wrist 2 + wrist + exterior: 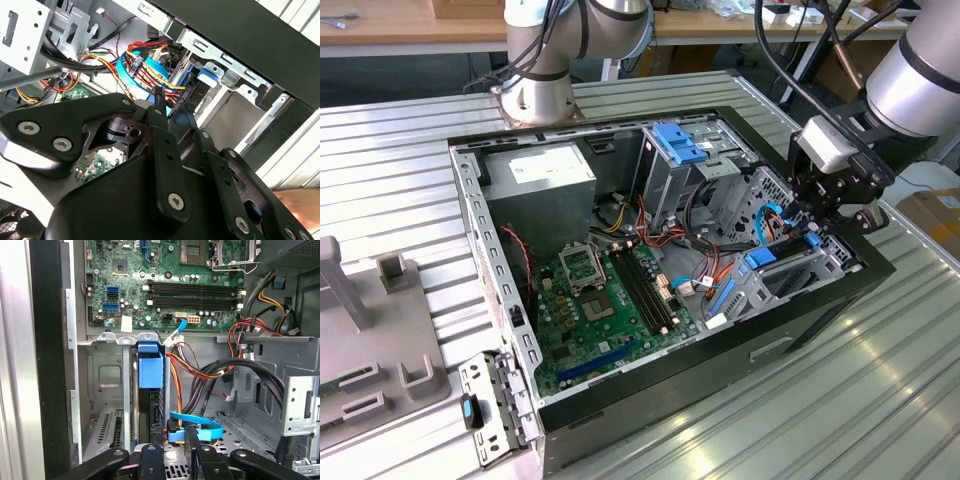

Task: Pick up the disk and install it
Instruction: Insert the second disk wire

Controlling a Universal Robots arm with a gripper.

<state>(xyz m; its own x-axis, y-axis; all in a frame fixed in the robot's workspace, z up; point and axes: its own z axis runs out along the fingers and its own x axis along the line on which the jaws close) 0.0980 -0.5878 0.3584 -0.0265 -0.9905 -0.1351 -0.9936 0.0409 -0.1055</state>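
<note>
The disk (150, 410) stands on edge in a grey metal bay at the case's front corner, a blue plastic rail capping its end. In the exterior view the disk (761, 259) sits low in that bay at the view's right, blue rail showing. My gripper (817, 222) hangs right over the bay. In the first wrist view my gripper (172, 440) is open, its black fingers (151, 460) beside the disk's near end and either side of a blue data cable (197, 422). In the second wrist view my gripper (174, 102) points at the blue cable and coloured wires.
The open computer case (470, 215) lies on a ribbed metal table. It holds a green motherboard (600, 300), a grey power-supply box (545, 175) and a drive cage with a blue bracket (680, 145). Wire bundles (210, 372) crowd the bay. Grey fixtures (380, 330) lie at the exterior view's left.
</note>
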